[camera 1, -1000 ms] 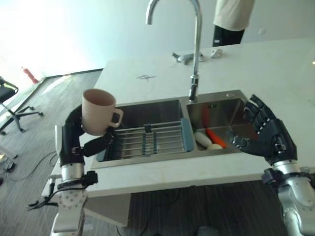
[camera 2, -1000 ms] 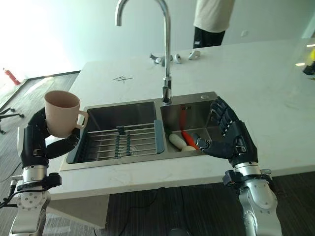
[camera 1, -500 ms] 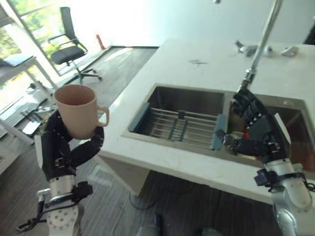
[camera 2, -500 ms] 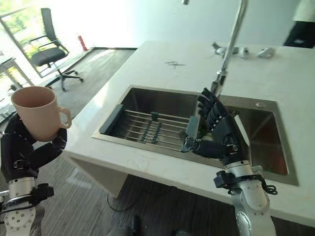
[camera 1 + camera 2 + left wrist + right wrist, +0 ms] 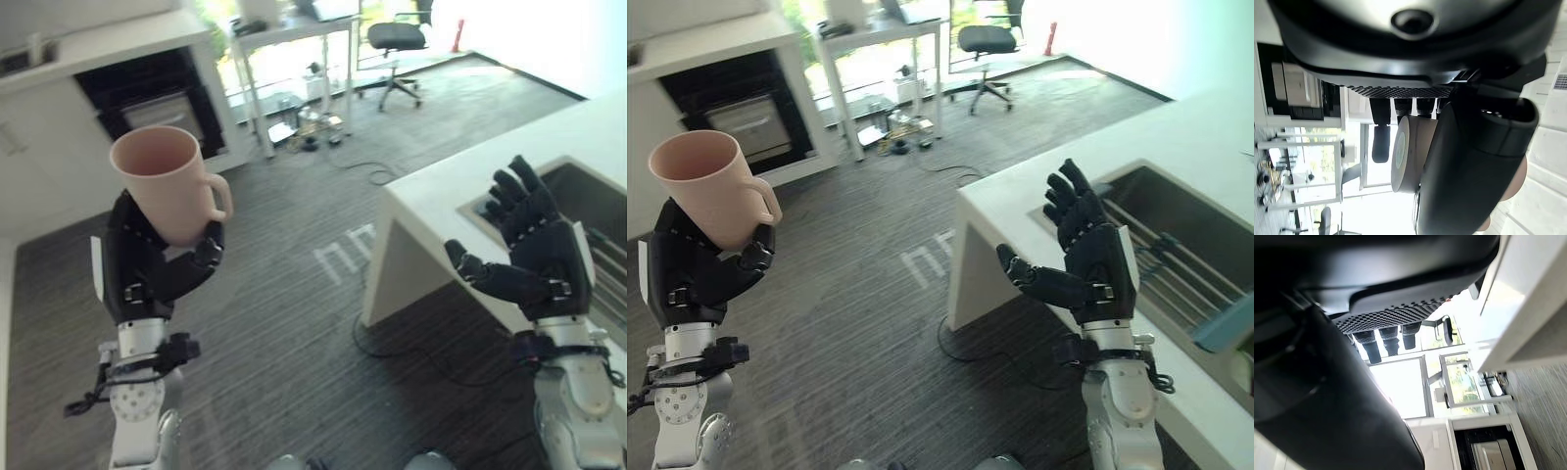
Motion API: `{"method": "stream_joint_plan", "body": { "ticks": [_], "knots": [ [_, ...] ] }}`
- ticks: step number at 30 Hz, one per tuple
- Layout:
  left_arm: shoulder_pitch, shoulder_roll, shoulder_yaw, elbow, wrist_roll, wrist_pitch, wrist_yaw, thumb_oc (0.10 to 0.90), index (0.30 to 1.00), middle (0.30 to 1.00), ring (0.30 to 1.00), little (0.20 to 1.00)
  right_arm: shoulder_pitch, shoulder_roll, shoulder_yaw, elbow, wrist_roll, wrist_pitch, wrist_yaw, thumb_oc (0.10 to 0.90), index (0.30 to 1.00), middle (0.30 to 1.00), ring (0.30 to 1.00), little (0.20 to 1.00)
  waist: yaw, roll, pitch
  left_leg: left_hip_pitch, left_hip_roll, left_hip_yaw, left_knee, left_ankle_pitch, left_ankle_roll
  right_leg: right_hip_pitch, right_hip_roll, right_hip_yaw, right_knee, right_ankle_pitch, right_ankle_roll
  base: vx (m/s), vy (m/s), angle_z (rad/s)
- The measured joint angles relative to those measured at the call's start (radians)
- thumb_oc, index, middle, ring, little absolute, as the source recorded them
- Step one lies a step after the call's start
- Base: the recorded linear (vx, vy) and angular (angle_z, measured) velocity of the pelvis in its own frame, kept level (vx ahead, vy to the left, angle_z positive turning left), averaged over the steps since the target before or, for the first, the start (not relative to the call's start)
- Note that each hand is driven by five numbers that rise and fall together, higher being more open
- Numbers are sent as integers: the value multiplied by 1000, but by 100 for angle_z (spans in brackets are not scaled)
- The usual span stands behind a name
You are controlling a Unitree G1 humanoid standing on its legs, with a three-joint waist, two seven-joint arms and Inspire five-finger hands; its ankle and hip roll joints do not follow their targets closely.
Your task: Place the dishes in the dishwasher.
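Note:
A beige mug (image 5: 167,184) with a handle is held upright in the air by my left hand (image 5: 147,266), fingers curled around its lower body; the same mug (image 5: 1410,152) shows past the fingers in the left wrist view. My right hand (image 5: 534,255) is raised over the corner of the white counter (image 5: 441,186), fingers straight and spread, holding nothing. The dark closed dishwasher (image 5: 162,98) sits under a white counter at the far left of the room. The sink (image 5: 1176,235) with its wire rack lies at the right edge.
Dark striped carpet floor (image 5: 294,294) stretches between me and the dishwasher. A white table (image 5: 294,39) with clutter beneath it and an office chair (image 5: 397,39) stand at the back. The counter's corner juts out at the right.
The camera has swung left from the sink toward the room, bringing the dishwasher into view. The left hand still holds the mug up; the right hand stays open.

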Motion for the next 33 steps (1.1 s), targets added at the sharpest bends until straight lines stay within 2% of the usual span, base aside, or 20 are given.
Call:
{"method": "stream_joint_plan", "body": {
  "ticks": [2,3,4,5,6,7,8,9,10,11,13,15,20,21,24,27,33],
  "knots": [
    [0,2,6,-2,0,5,2,400,300,300,300,300,-11,1,10,-1,-3,0,0,800,900,900,900,900,9,11,5,-37,-4,-40,32,-16,35,6,-10,3,18,59,8,70,188,68],
    [-6,-4,2,-2,1,12,2,400,300,300,300,300,-11,-1,12,-2,-3,-1,-2,800,900,900,900,900,8,24,14,-43,-10,-89,29,-4,57,-3,16,42,79,-3,36,45,-51,90],
    [-16,-11,-7,0,0,19,2,400,300,300,300,300,-8,-2,13,-3,-3,-2,-7,800,900,900,900,900,-4,31,18,-53,-20,-130,11,14,67,-14,73,119,126,-77,42,56,-123,158],
    [-55,-14,-40,15,0,24,0,400,300,300,300,300,13,-10,5,-5,-2,-7,-20,800,900,900,900,900,-32,46,30,-58,-45,-227,-43,69,77,-16,231,304,145,-210,34,67,-103,190],
    [-83,-14,-62,34,0,25,-4,400,300,300,300,300,28,-21,-2,-3,-1,-7,-28,800,900,900,900,900,-56,53,34,-55,-63,-279,-86,95,35,-24,336,397,142,-279,9,69,-47,233],
    [-110,-12,-71,59,0,25,-15,400,300,300,300,300,35,-29,0,10,-1,-9,-28,800,900,900,900,900,-71,19,37,-63,-84,-299,-101,78,-137,-43,439,532,93,-333,-38,44,-34,208],
    [-127,7,-71,59,-1,24,-8,400,300,300,300,300,27,-39,-3,16,0,-17,-24,800,900,900,900,900,-90,-49,33,-102,-88,-322,7,66,44,-81,423,613,93,-366,-23,33,-35,182],
    [-130,-2,-70,56,0,21,3,400,300,300,300,300,11,-62,-10,31,3,-33,-17,800,900,900,900,900,-102,-62,39,-82,-102,-326,-27,78,22,-106,391,621,153,-408,-12,57,-54,122],
    [-107,-24,-75,50,1,27,21,400,300,300,300,300,-4,-87,-12,43,8,-29,-4,800,900,900,900,900,-99,-23,32,-76,-99,-323,-53,93,29,-124,387,608,161,-401,-2,35,-100,40],
    [-93,-20,-68,35,1,26,24,400,300,300,300,300,-11,-88,-12,41,9,-29,4,800,900,900,900,900,-80,-14,32,-66,-99,-315,-63,100,36,-134,382,593,132,-390,-6,1,-115,9],
    [-90,-21,-51,20,0,24,28,400,300,300,300,300,-13,-87,-13,39,9,-32,13,800,900,900,900,900,-70,-19,31,-64,-107,-319,-60,101,35,-125,360,576,95,-355,-13,-7,-82,1],
    [-71,-19,-51,-17,0,25,29,400,300,300,300,300,-22,-87,-12,30,21,-31,12,800,900,900,900,900,-54,-21,30,-49,-108,-329,-70,104,30,-96,333,508,49,-283,-1,12,-117,11],
    [-55,-12,-47,-41,-1,26,30,400,300,300,300,300,-39,-87,-6,-10,20,-24,0,800,900,900,900,900,-53,-27,18,-42,-103,-355,-101,130,9,-89,341,485,53,-280,-18,4,-90,14],
    [-31,-12,-42,-41,0,26,25,400,300,300,300,300,-27,-87,-2,-8,20,-22,-2,800,900,900,900,900,-83,-19,-69,-71,-55,-354,-110,167,-42,-137,388,486,76,-277,-73,-17,-106,-1],
    [-29,-11,-71,-37,-38,15,-2,400,300,300,300,300,-19,-86,13,0,7,-19,-11,800,900,900,900,900,-86,-18,-70,-73,-39,-339,-94,162,-39,-121,396,472,53,-266,-78,-51,-138,-3],
    [-25,-11,-122,-37,-40,13,-54,400,300,300,300,300,41,-80,27,0,3,-9,-7,800,900,900,900,900,-91,-28,-75,-97,-23,-343,-86,159,-42,-115,414,461,21,-249,-75,-9,-138,0],
    [-10,-9,-120,-36,-49,13,-88,400,300,300,300,300,95,-73,24,6,9,-10,-4,800,900,900,900,900,-118,-29,-75,-98,-19,-359,-95,151,-43,-115,423,463,22,-250,-76,54,-165,1]
  ]
}}
